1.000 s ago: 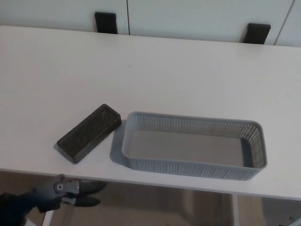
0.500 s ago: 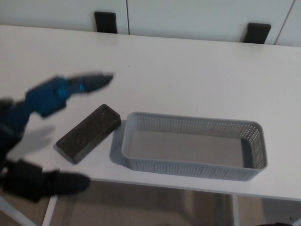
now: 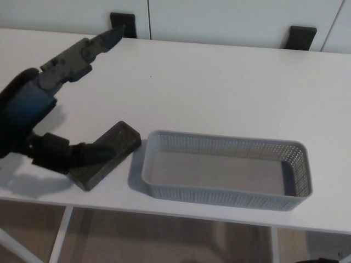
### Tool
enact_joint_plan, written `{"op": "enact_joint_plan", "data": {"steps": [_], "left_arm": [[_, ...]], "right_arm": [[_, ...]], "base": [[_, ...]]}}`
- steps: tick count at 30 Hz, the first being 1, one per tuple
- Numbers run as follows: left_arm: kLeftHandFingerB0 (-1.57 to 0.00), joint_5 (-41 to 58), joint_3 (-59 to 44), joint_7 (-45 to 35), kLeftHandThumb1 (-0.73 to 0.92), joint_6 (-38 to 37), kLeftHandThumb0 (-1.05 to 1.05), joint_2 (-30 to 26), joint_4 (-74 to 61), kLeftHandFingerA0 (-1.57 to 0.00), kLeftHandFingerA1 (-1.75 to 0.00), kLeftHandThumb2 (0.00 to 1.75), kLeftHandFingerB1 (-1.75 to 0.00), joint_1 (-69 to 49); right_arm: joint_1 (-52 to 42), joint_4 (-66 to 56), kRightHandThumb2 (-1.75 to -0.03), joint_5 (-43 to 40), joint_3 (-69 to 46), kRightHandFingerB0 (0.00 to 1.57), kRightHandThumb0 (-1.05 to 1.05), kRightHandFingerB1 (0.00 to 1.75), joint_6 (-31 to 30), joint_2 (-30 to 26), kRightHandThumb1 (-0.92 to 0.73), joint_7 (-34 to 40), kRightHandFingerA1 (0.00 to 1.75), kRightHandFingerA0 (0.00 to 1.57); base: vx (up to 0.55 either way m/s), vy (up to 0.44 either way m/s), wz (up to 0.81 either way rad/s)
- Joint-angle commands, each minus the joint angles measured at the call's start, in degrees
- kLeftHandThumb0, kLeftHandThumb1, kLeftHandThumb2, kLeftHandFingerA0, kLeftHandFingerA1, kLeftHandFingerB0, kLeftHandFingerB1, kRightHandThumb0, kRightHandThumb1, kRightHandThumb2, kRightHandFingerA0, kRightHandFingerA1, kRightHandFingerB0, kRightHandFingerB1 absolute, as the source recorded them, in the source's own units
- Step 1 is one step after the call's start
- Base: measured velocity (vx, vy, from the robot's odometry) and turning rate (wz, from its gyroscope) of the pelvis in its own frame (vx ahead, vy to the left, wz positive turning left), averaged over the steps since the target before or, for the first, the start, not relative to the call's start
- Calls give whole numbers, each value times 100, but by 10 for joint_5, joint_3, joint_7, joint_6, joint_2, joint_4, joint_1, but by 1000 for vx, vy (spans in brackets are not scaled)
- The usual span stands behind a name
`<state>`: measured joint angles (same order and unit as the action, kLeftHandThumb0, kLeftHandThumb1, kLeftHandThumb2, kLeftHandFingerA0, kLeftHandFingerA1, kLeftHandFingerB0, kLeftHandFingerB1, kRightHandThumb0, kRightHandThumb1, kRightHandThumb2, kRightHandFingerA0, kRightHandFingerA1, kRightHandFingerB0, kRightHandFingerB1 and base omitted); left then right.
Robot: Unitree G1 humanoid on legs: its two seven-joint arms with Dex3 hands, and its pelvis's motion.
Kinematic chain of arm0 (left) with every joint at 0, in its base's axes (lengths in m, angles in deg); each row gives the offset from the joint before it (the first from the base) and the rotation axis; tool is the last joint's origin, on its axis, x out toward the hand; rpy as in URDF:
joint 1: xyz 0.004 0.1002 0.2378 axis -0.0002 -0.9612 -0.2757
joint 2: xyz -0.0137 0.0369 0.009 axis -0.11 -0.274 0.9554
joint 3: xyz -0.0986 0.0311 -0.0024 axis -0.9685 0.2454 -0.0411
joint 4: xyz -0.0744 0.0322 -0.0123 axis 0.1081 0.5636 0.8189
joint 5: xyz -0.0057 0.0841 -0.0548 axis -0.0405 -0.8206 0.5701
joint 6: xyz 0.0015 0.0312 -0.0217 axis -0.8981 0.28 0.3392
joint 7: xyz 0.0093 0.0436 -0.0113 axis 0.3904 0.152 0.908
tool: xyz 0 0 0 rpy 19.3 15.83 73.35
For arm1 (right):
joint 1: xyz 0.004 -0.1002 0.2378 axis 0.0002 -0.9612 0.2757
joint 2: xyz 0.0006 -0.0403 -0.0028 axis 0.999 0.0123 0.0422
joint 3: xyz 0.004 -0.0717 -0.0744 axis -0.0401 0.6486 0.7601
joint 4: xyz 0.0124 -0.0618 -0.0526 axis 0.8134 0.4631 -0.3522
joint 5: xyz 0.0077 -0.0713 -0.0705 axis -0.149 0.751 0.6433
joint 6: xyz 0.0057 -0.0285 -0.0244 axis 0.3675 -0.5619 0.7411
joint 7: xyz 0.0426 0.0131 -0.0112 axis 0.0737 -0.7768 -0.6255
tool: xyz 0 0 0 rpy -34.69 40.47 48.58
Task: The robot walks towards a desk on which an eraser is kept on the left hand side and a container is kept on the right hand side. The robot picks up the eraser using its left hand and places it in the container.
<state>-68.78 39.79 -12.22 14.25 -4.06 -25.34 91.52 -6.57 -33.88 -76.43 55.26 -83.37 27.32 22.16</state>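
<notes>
The left hand enters from the left edge of the head view and is spread wide over the desk, holding nothing. One finger extends up and away toward the far edge of the desk, while the thumb reaches low across the near part, its tip lying over the left portion of the eraser. Whether the thumb actually touches the eraser cannot be determined. The eraser is a dark rectangular block lying flat on the white desk, oriented diagonally, with its far right corner just beside the left end of the container. The container is a grey perforated rectangular basket standing upright on the desk, to the right of the eraser and close to the near edge; its interior holds no objects. Beyond the far edge of the desk, two black brackets are mounted against the white panels behind it, one at upper left and one at upper right. The right hand does not appear.
</notes>
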Motion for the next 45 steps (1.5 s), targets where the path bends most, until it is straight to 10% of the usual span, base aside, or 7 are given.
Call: {"op": "enact_joint_plan", "data": {"steps": [1,35,36,43,45], "left_arm": [[0,-290,109,158,40,240,-64,48,169,0,0,74,-5,67],[-1,-385,153,224,42,341,-66,120,217,0,0,73,-7,64],[-1,-389,156,221,42,346,-67,120,218,0,0,74,-7,64],[-2,-401,163,219,42,359,-67,136,230,0,-2,75,-11,60],[-2,-403,166,212,43,366,-68,142,229,0,0,75,-9,58]], "right_arm": [[4,-23,-57,16,7,53,-37,47,-6,-17,-58,-3,53,71],[-16,-48,-58,46,48,56,-39,45,-13,-42,-60,-21,49,69],[-16,-47,-88,46,49,46,-38,58,-15,-42,-45,-21,67,65],[-8,-35,-88,45,53,46,-40,58,-5,-46,-45,-31,67,65],[-8,-43,-58,45,53,57,-41,45,-16,-46,-60,-32,49,71]], "base": [[0,0,0],[0,0,0],[0,0,0],[0,0,0],[0,0,0]]}}
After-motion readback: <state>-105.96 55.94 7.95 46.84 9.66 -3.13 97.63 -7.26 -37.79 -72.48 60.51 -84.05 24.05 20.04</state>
